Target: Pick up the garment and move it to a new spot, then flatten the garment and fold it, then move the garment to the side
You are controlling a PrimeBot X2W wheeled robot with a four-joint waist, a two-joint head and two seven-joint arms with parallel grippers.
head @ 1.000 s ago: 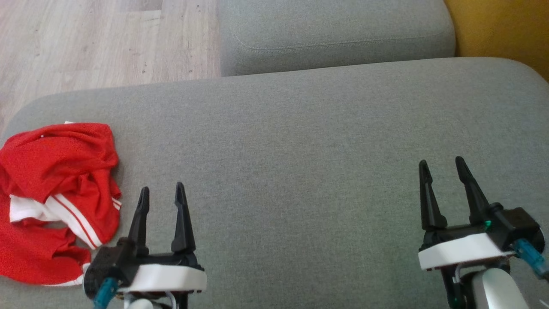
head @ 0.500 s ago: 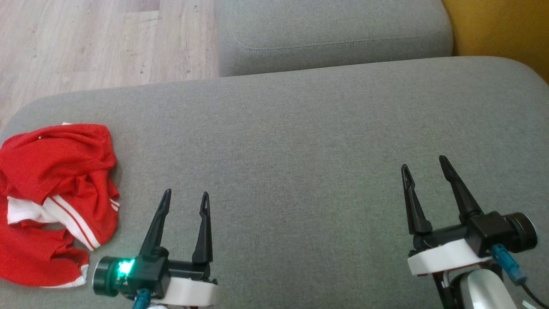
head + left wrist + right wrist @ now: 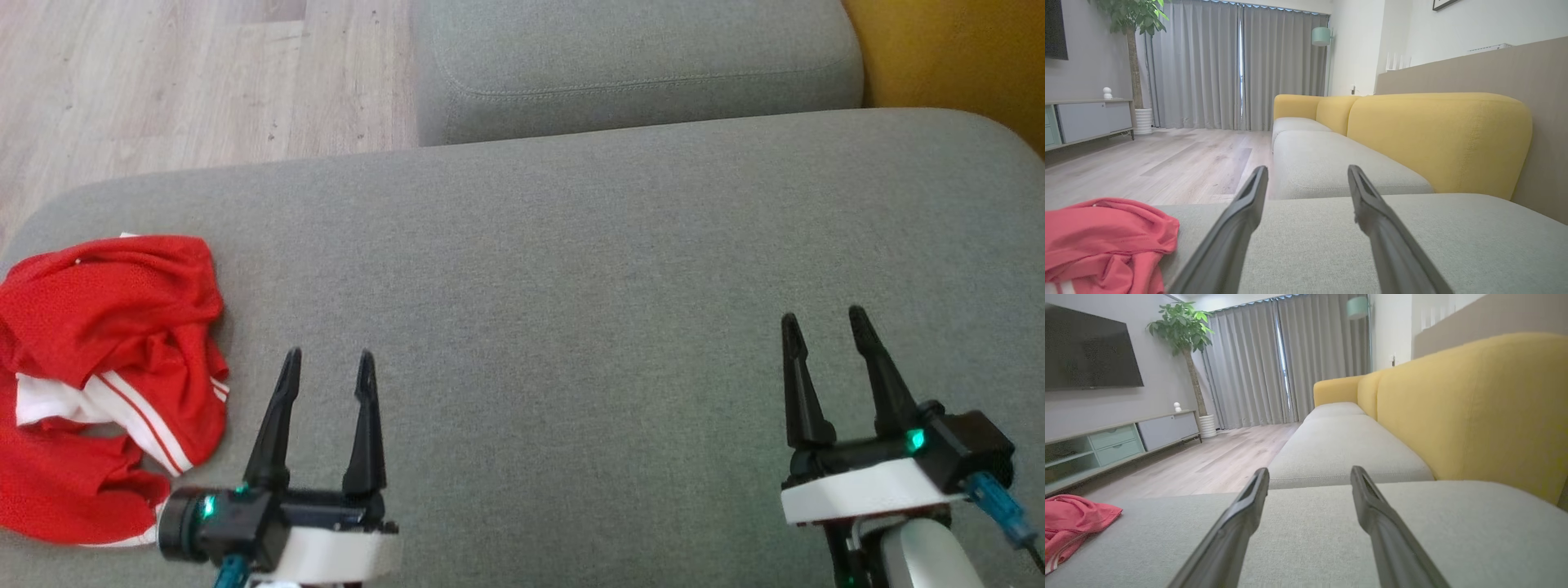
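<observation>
Left pincer (image 3: 329,357): swinging back leftward after drifting right half a second earlier; standing wide open, gripping nothing, hovering low over the seat cushion (image 3: 571,269).
Right pincer (image 3: 823,317): edging back rightward after a small inward drift; gaping fully, holding nothing.
Garment (image 3: 106,359): staying put through all three moments; lying just left of the left pincer, beside its outer finger without touching; sitting far off to the left of the right pincer, well apart.
Garment, appearance: showing as red, fine-meshed cloth with white banding and thin red stripes; bunching in a crumpled heap, layers folding over one another, presenting no clear hem or corner; kind of garment remaining unclear.
Risk, thin grab: likely pinching only the top fold, leaving the rest trailing and dragging on lifting.
Risk, edge: nudging sideways instead of clamping, possibly sliding the heap off the cushion's near end toward the floor (image 3: 163,82).
Risk, snag: driving fingertips too deep, possibly catching cushion fabric along with the cloth.
Risk, tangle: lifting by a buried layer, probably twisting the heap and hampering flattening.
</observation>
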